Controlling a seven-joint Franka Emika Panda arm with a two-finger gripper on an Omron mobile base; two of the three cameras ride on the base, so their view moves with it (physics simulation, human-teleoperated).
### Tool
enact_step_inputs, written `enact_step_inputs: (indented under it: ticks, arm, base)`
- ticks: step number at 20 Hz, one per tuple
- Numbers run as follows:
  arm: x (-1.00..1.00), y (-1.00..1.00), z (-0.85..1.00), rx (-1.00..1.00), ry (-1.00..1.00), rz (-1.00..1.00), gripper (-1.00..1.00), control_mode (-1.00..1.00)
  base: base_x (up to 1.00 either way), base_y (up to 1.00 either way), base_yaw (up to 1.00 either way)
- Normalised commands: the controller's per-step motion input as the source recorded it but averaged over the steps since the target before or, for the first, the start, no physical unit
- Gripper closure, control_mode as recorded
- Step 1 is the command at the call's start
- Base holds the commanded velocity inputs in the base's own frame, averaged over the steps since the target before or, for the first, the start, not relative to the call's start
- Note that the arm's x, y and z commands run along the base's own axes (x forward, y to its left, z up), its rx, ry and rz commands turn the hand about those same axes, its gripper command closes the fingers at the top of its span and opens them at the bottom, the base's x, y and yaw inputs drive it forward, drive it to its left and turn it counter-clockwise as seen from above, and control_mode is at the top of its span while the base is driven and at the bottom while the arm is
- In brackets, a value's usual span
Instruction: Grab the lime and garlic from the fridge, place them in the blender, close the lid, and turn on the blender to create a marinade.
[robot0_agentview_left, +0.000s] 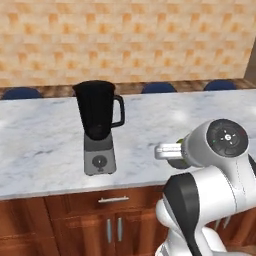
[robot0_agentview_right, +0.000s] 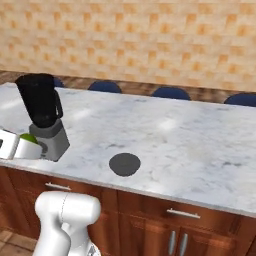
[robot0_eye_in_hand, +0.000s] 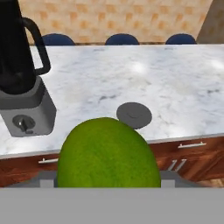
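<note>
Marble desk (robot0_agentview_left: 45, 150), left base view: blender (robot0_agentview_left: 98, 125) upright and uncovered, the arm short of it. Right base view: lid (robot0_agentview_right: 124, 164) flat on the desk, well apart from the blender; lime (robot0_agentview_right: 29, 138) beside its base. Hand view: fingers hold the lime (robot0_eye_in_hand: 108, 154); dropping it in, garlic, lidding and switching on apparently remain.

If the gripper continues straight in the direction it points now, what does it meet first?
Probably the marble counter near the lid. In the hand view the gripper, shut on the lime, aims over the counter edge, with the blender off to one side. Depth is unclear.
</note>
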Motion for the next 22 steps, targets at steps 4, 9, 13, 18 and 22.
enact_step_inputs:
  ticks: [4, 9, 13, 18, 22]
  arm:
    - [0.0, 0.0, 0.0, 0.0, 0.0, 0.0, 1.0, 1.0]
    - [0.0, 0.0, 0.0, 0.0, 0.0, 0.0, 1.0, 1.0]
    - [0.0, 0.0, 0.0, 0.0, 0.0, 0.0, 1.0, 1.0]
    - [0.1, 0.0, 0.06, 0.02, 0.05, 0.01, 1.0, -1.0]
    - [0.08, 0.16, 0.93, 0.05, 0.01, 0.12, 1.0, -1.0]
  base:
    - [0.04, 0.71, -0.4]
    - [0.16, 0.19, -0.28]
    - [0.26, 0.05, -0.16]
    - [0.09, 0.0, 0.0]
    - [0.0, 0.0, 0.0]
